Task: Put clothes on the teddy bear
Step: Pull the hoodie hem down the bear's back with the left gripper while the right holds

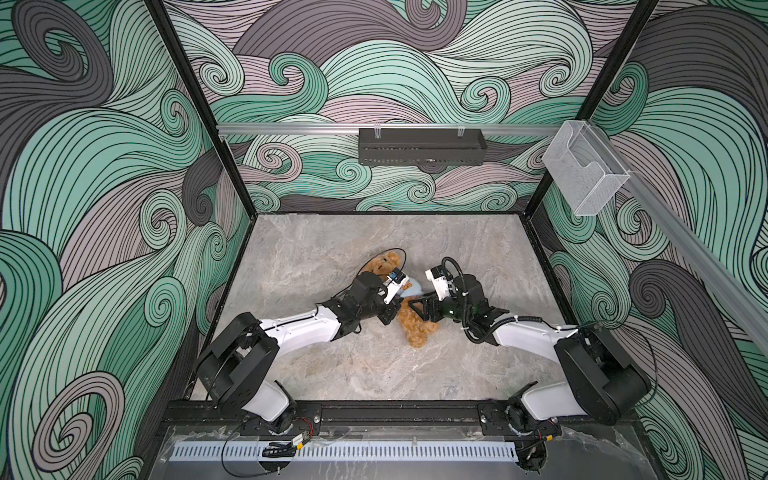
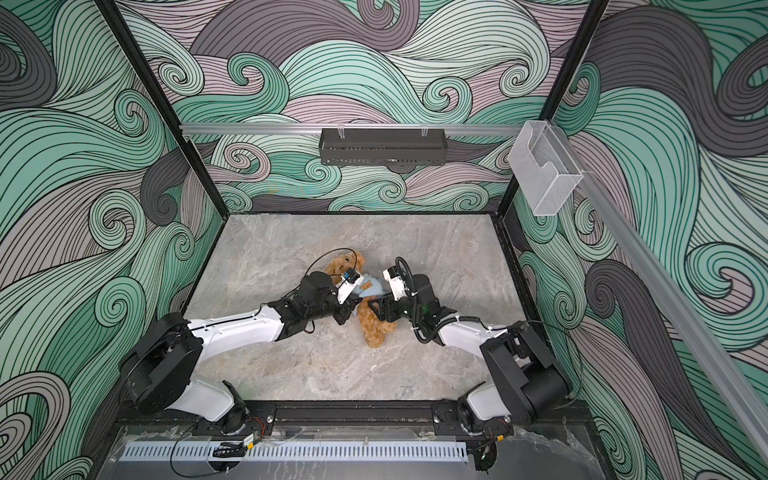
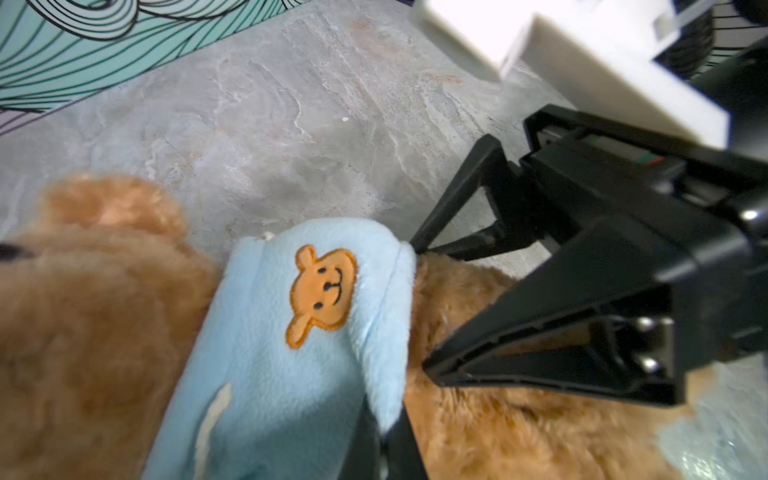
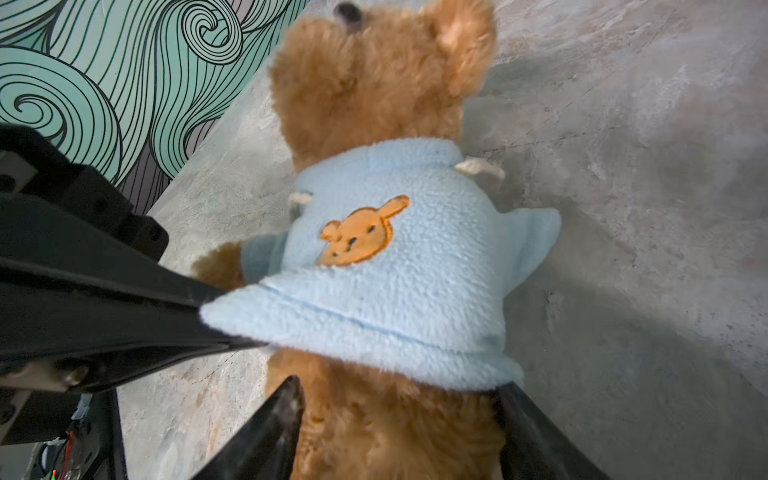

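Left gripper (image 4: 237,328) pinches the hem of the light-blue fleece sweater (image 4: 415,270), arm stretched low. Right gripper (image 4: 397,390) is spread astride the shaggy golden-brown plush teddy bear (image 4: 365,83), which lies central on the grey stone-look table (image 1: 332,374). From above, the wrists hide most of its torso.

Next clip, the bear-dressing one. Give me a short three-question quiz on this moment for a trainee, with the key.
1. True or false: the light-blue garment covers the torso of the teddy bear.
2. Fill in: the jaws of the right gripper stand ____, one on each side of the bear's lower body.
3. Which gripper is pinching the garment's hem? A) the left gripper B) the right gripper C) neither

Key: 1 true; 2 open; 3 A.
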Motion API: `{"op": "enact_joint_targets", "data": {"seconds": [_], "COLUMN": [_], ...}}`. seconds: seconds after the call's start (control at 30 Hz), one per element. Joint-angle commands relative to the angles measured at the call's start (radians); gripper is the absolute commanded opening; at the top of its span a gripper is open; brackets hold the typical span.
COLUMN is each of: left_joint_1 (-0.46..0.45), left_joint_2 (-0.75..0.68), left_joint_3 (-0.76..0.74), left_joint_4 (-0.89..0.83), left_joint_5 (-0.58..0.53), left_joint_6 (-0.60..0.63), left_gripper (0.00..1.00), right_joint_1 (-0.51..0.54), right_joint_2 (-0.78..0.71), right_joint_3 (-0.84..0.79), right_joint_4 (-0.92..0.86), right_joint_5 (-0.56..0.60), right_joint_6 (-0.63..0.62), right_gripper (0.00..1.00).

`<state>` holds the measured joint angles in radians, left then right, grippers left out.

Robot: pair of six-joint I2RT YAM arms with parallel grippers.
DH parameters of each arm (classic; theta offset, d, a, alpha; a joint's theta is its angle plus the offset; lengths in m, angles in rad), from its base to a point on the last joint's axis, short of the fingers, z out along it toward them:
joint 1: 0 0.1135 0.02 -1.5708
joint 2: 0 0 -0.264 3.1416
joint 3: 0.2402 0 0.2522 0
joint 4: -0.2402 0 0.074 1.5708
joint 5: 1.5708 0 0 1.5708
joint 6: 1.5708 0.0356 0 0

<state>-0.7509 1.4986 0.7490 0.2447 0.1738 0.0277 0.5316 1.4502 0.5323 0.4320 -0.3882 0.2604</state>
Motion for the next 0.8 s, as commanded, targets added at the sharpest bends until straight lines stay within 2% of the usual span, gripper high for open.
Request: {"op": "enact_joint_targets", "data": {"seconds": [0.0,0.33,0.43,0.57,0.77], "left_joint_1": [0.004,0.004,0.004,0.004,0.005], "left_joint_2": [-0.033,-0.037,-0.037,-0.054,-0.070], "left_joint_3": [0.036,0.037,0.032,0.002,-0.045], "left_joint_4": [-0.023,-0.031,-0.025,-0.021,-0.032], "left_joint_5": [0.072,0.126,0.153,0.146,0.055], "left_joint_6": [-0.047,-0.094,-0.115,-0.133,-0.118], "left_gripper": [0.00,0.00,0.00,0.00,0.00], "right_joint_1": [0.015,0.037,0.051,0.056,0.057], "right_joint_2": [0.023,0.115,0.132,0.137,0.156], "right_joint_3": [-0.035,-0.047,-0.037,-0.057,-0.085], "right_joint_4": [0.121,0.329,0.352,0.388,0.427], "right_joint_5": [0.031,0.128,0.207,0.357,0.382], "right_joint_6": [-0.038,0.035,0.050,0.069,0.043], "right_gripper": [0.74,0.76,0.75,0.58,0.39]}}
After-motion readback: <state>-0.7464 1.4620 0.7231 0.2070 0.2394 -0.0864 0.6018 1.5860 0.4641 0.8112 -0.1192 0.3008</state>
